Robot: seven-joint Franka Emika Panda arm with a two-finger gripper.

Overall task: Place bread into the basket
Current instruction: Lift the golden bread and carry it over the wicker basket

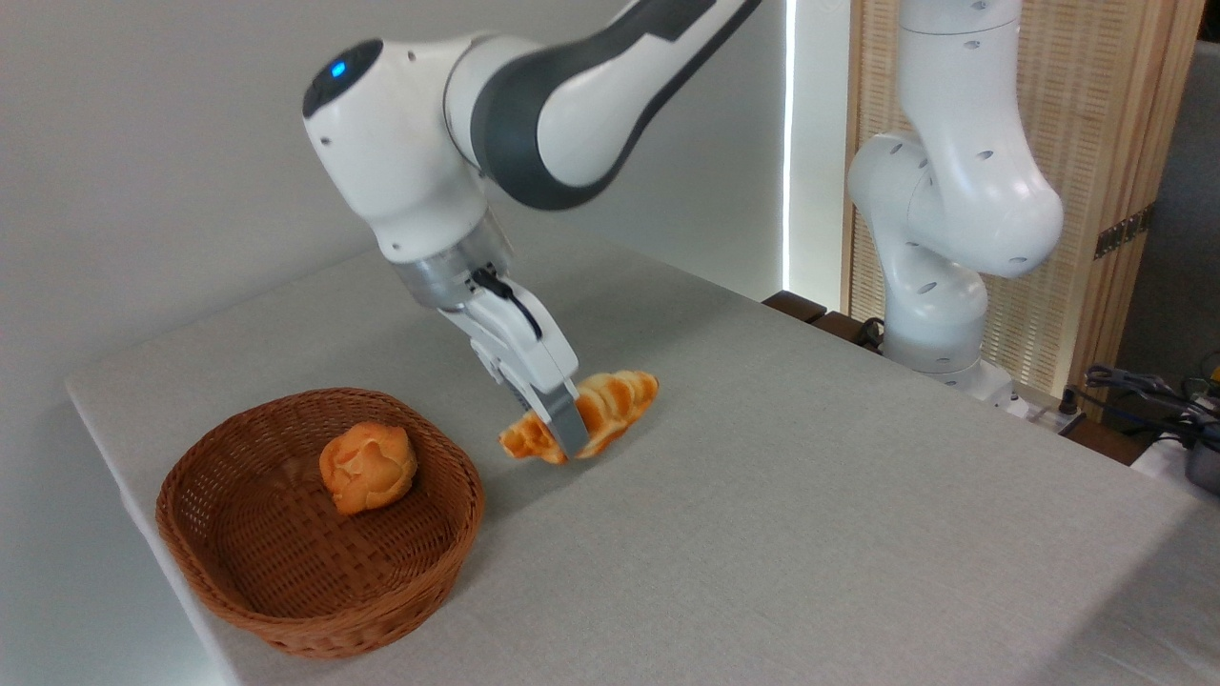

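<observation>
The bread [615,400] is a long braided golden pastry with pointed ends, lying near the middle of the grey table [810,495], just right of the basket. My gripper [564,431] reaches down over its middle, with the near finger in front of the pastry and the far finger hidden behind it. It seems shut on the bread, whose left end looks slightly raised off the cloth. The basket [238,600] is round, shallow, reddish-brown wicker and sits at the table's front left.
A small round orange bun [368,466] lies inside the basket. The arm's white base [939,286] stands at the table's far right edge. Cables and dark equipment [1158,400] sit beyond the right edge.
</observation>
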